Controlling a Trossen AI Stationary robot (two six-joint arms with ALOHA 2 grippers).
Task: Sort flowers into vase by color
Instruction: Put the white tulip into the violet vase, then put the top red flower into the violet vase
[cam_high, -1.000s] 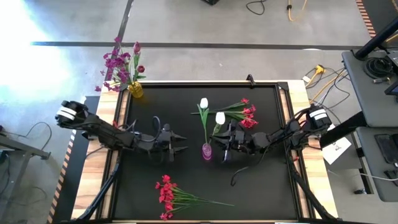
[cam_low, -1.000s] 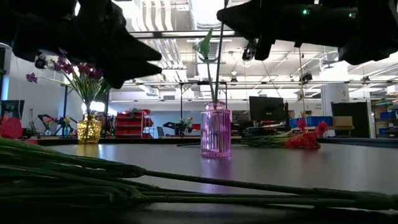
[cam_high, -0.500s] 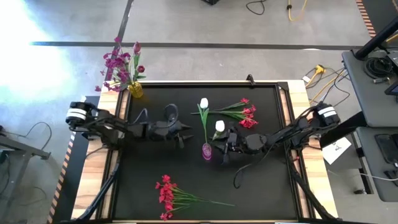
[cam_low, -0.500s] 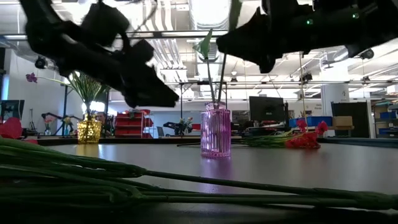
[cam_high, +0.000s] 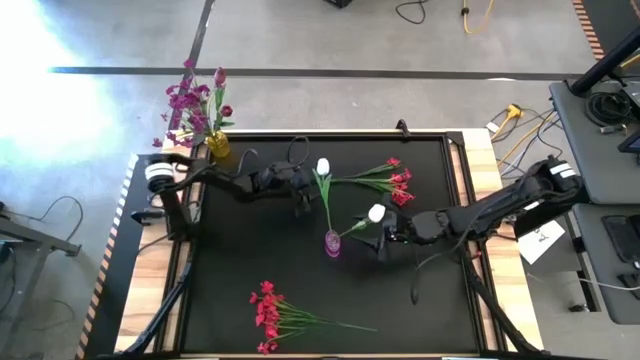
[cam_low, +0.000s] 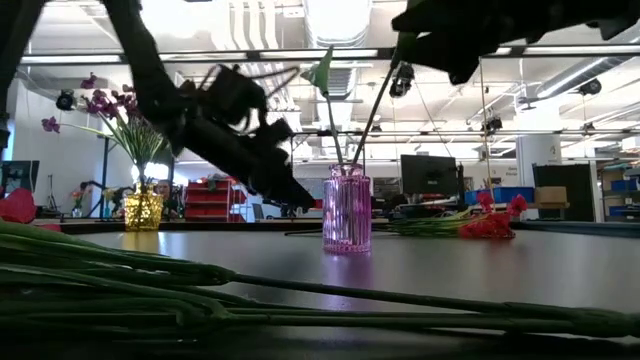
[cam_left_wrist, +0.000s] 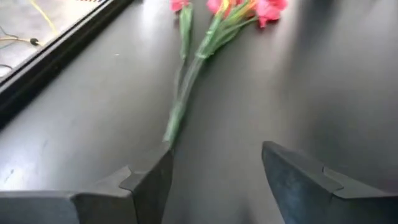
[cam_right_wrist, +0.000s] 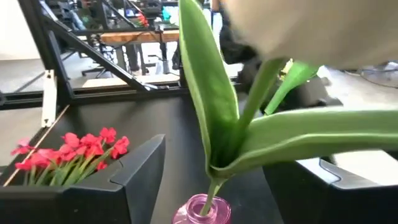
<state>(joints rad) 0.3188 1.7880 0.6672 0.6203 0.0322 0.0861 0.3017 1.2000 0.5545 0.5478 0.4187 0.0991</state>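
A pink glass vase stands mid-table with two white tulips in it. One tulip reaches toward the far edge. The other leans toward the right, its stem and leaf passing between the open fingers of my right gripper, untouched. That gripper hovers just right of the vase. My left gripper is open and low over the table, at the stem ends of a red-pink bunch lying at the far side.
A second red bunch lies near the front edge, its stems crossing the low view. A yellow vase with purple flowers stands at the far left corner. Bare black mat lies left of the pink vase.
My right gripper has let go of the second tulip and drawn back toward the right edge; the tulip has dropped into the pink vase and leans right. My left gripper has moved toward the far edge and down, to the stem ends of the far red-pink bunch.
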